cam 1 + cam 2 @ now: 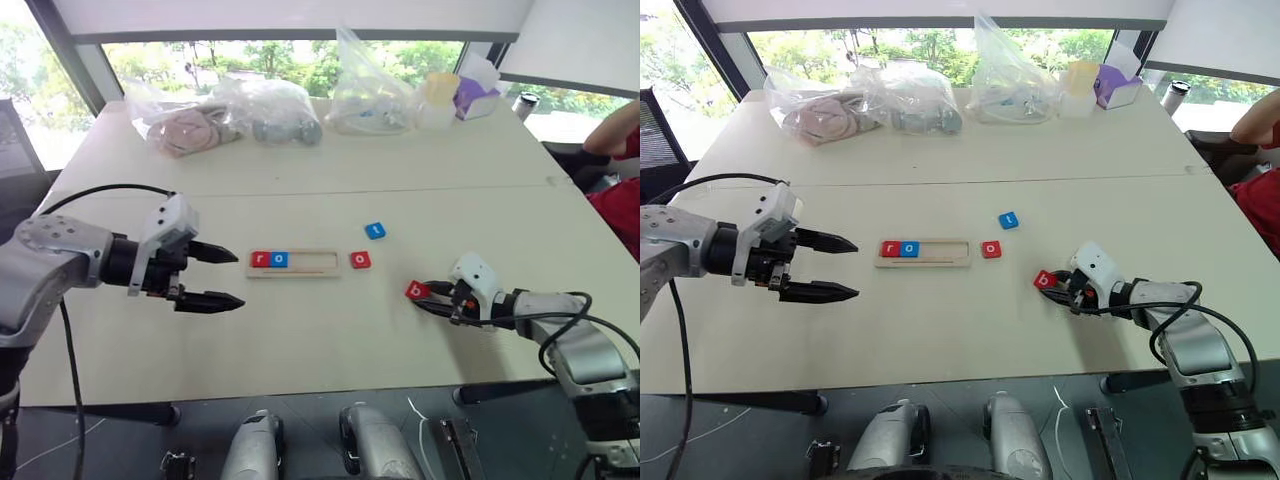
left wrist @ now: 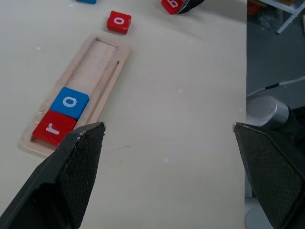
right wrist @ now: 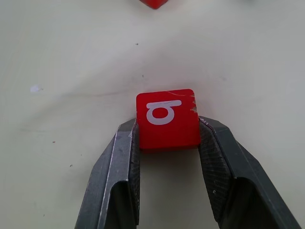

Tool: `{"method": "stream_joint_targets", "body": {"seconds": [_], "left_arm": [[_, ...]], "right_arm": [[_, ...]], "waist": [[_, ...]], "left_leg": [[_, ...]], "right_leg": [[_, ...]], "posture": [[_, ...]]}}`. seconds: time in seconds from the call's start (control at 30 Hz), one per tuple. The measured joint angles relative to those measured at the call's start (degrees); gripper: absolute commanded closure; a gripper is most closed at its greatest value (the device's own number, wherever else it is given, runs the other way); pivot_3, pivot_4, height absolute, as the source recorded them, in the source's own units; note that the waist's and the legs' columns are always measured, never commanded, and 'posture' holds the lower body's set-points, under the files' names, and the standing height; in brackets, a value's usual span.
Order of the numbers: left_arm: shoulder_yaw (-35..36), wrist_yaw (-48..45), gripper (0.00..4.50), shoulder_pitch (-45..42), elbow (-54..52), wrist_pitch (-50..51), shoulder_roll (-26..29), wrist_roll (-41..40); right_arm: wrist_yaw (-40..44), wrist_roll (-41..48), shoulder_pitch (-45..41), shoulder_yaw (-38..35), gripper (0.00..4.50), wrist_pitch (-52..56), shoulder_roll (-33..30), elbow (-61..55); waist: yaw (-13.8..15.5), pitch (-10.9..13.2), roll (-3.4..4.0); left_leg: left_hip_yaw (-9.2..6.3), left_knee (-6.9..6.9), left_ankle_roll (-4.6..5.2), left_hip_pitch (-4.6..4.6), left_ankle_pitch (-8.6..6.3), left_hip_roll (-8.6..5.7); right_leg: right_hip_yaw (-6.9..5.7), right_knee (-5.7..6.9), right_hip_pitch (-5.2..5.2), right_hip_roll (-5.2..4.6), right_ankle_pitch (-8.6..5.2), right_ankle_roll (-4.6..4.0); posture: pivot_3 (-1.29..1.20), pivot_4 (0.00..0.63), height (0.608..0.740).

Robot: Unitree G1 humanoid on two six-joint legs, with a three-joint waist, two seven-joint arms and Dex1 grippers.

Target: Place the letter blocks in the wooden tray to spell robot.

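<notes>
The wooden tray (image 1: 312, 263) lies mid-table with a red "r" block (image 1: 260, 259) and a blue "o" block (image 1: 279, 259) at its left end. Just right of the tray sits a red "o" block (image 1: 360, 260), and a blue "t" block (image 1: 375, 230) lies behind it. My right gripper (image 1: 432, 294) is shut on the red "b" block (image 3: 167, 119), which sits low at the table right of the tray; its two pads press the block's sides. My left gripper (image 1: 240, 278) hovers open left of the tray with nothing between its fingers.
Several clear plastic bags (image 1: 270, 108) and a purple box (image 1: 478, 97) stand along the table's far side. A person's red sleeve (image 1: 625, 205) shows at the right edge. The table's near edge runs well below both grippers.
</notes>
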Motion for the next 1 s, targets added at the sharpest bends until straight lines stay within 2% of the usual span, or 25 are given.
{"method": "stream_joint_targets", "body": {"seconds": [0.13, 0.23, 0.43, 0.73, 1.0], "left_arm": [[0.35, -0.56, 0.0, 2.24, 5.01, -3.15, 2.02, 2.62], [0.83, -1.39, 0.0, 4.0, 8.44, -5.36, 3.95, 4.53], [5.27, -2.64, 0.0, 6.82, 10.05, -5.6, 6.89, 4.89], [11.22, 0.16, 0.0, 12.12, 8.37, -4.96, 6.7, 4.57], [12.38, 3.06, 0.0, 14.05, 3.59, -2.72, 4.53, 2.31]], "right_arm": [[0.17, 1.55, -15.12, 6.77, 3.36, 6.28, 6.68, -6.05], [0.62, 0.96, -23.19, 12.28, 3.36, 7.97, 11.0, -6.09], [4.3, -3.02, -30.91, 23.0, 3.36, 3.92, 19.42, 10.19], [8.63, -9.88, -41.49, 25.36, 3.36, -10.96, 25.0, 35.73], [10.97, -14.14, -48.99, 24.97, 3.36, -20.46, 28.48, 52.84]], "waist": [[-1.01, 0.09, -0.03], [-0.12, 0.06, -0.14], [0.59, 0.08, -0.17], [0.15, 0.08, -0.17], [0.04, 0.08, -0.17]], "left_leg": [[0.09, 0.06, -0.05, -0.02, 0.03, 0.01], [-0.01, 0.01, -0.06, -0.06, 0.04, 0.06], [0.06, 0.05, -0.07, -0.24, 0.05, 0.05], [0.1, 0.2, -0.08, -0.22, 0.05, 0.04], [0.07, 0.12, -0.09, -0.16, 0.05, 0.08]], "right_leg": [[0.24, 0.7, -0.48, 0.13, 0.13, 0.09], [0.04, 0.81, -0.52, 0.22, -0.01, -0.09], [-0.03, 0.77, -0.62, -0.09, -0.11, -0.23], [0.04, 0.82, -0.58, -0.14, -0.02, -0.08], [0.04, 0.9, -0.59, -0.08, 0.0, -0.06]], "posture": [[0.0, 0.15, 0.74], [0.0, 0.15, 0.74], [0.0, 0.15, 0.74], [0.0, 0.15, 0.74], [0.0, 0.15, 0.74]]}}
